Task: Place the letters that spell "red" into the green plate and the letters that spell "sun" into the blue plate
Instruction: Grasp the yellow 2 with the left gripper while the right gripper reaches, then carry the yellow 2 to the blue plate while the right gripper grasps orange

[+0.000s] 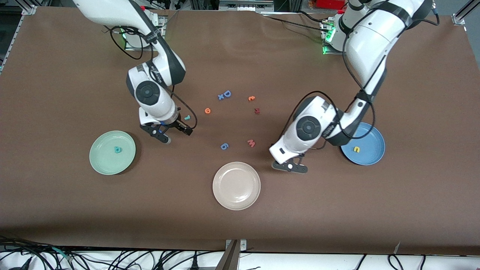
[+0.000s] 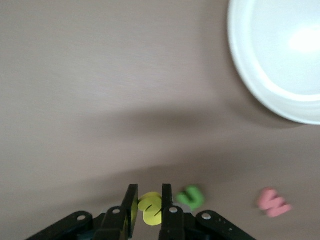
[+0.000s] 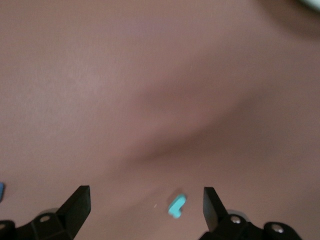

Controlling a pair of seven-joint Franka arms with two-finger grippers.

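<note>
Left gripper (image 2: pixel 149 205) fingers pinch the yellow "s" (image 2: pixel 150 209) between the cream plate (image 1: pixel 236 185) and the blue plate (image 1: pixel 363 144), the green "n" (image 2: pixel 190 197) just beside. Right gripper (image 3: pixel 146 202) fingers spread wide above the teal "r" (image 3: pixel 176 205). Teal "d" (image 1: pixel 117 150) sits in the green plate (image 1: pixel 112 152), yellow "u" (image 1: pixel 356 149) in the blue. Orange "e" (image 1: pixel 207 110) lies on the table.

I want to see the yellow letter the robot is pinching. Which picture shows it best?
The left wrist view: the yellow letter sits close up, pinched in the left gripper. In the front view that gripper hides the letter completely. The right wrist view shows none of it.
</note>
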